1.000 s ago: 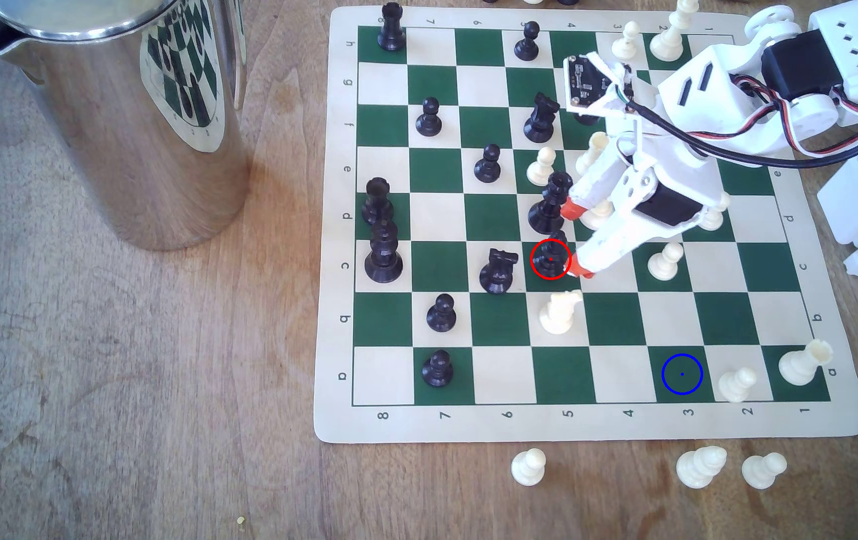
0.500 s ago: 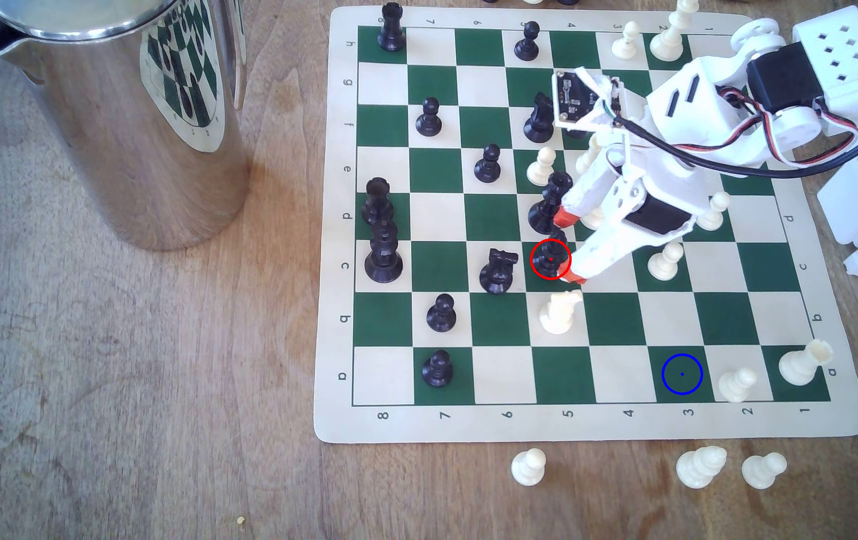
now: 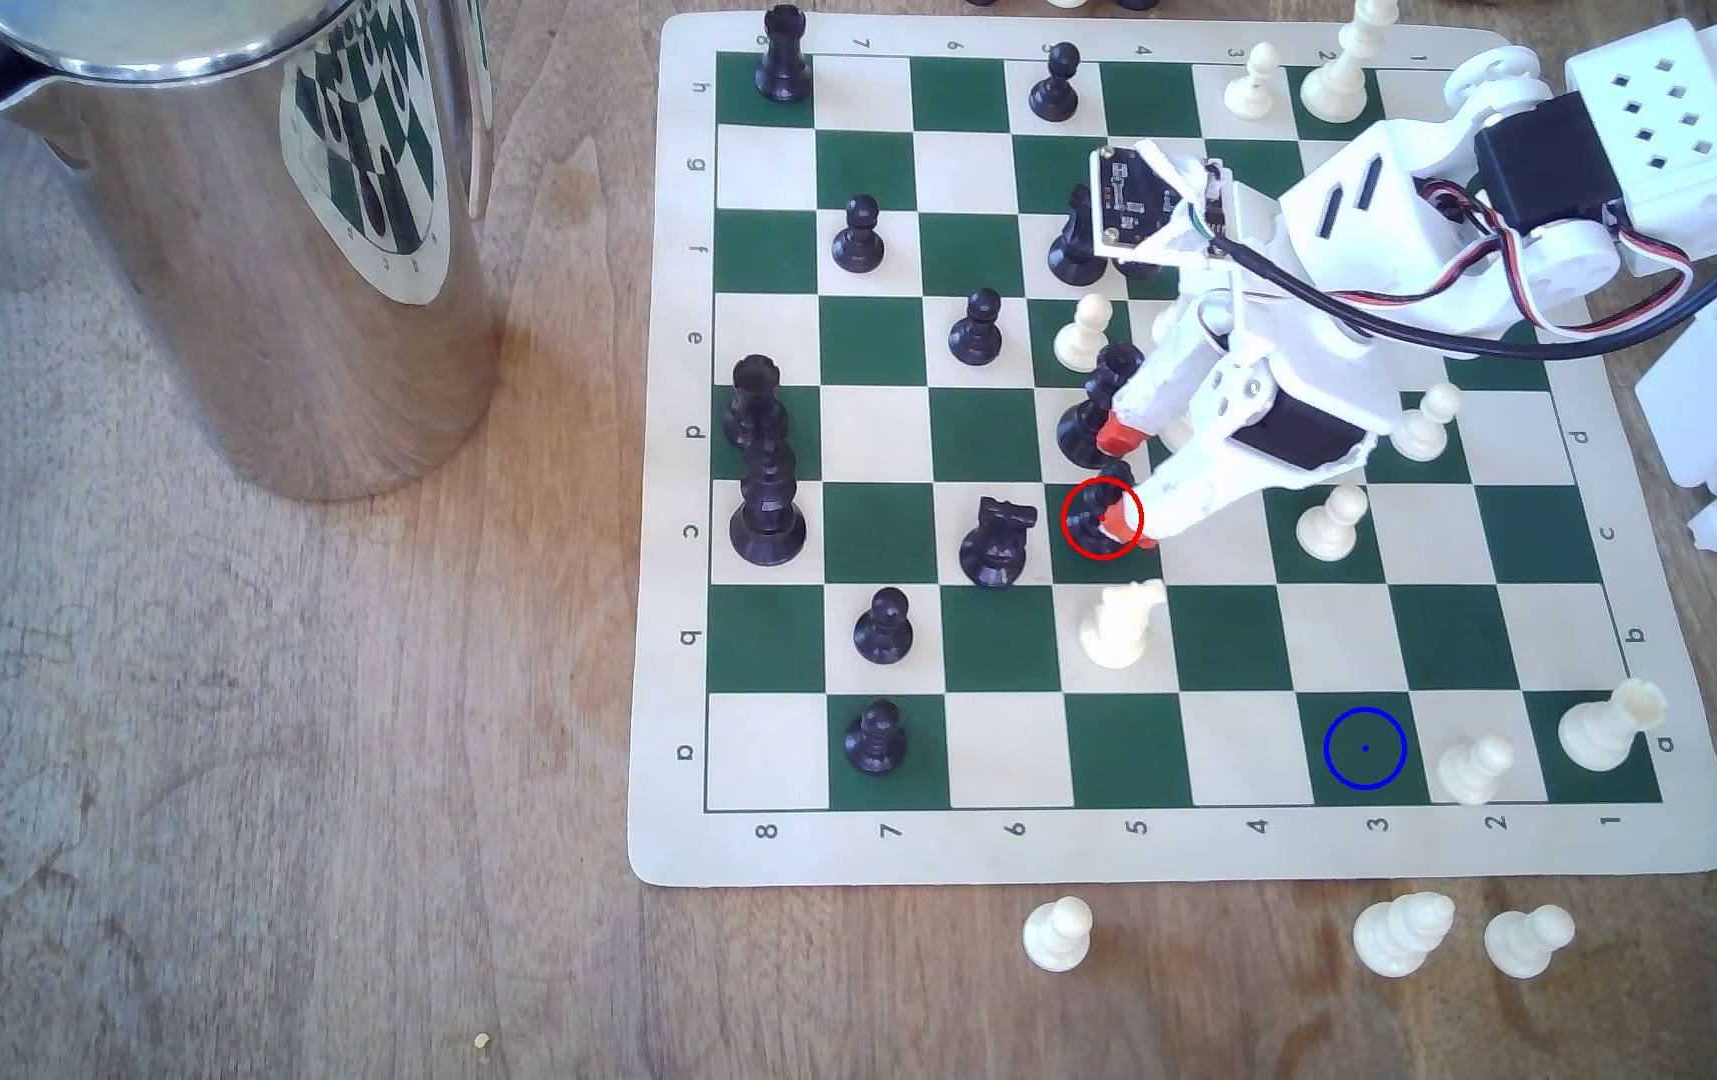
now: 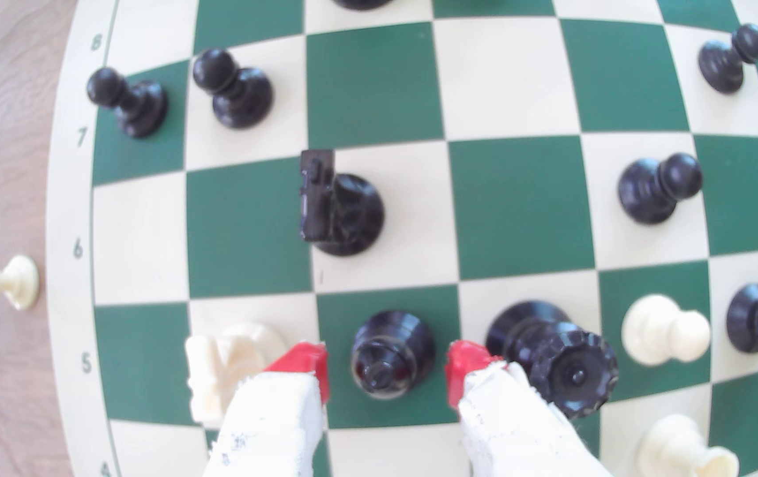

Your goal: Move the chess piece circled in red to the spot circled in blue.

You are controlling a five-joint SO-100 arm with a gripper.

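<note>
Exterior view: the hand point(image 3: 1116, 484) sits low over the board point(image 3: 1186, 852), red tips spread either side of the chess piece circled in red point(image 3: 1093, 519), which stands on its green square. The spot circled in blue point(image 3: 1364, 748) is well apart, near the board's bottom edge.

Wrist view: the piece point(image 4: 390, 353) is between the fingertips point(image 4: 308, 364), not pinched yet. I'd close gently and centred, since the tall black crowned piece point(image 4: 556, 357) touches or nearly touches one tip and the white knight point(image 4: 225, 367) is just beside the other.
</note>
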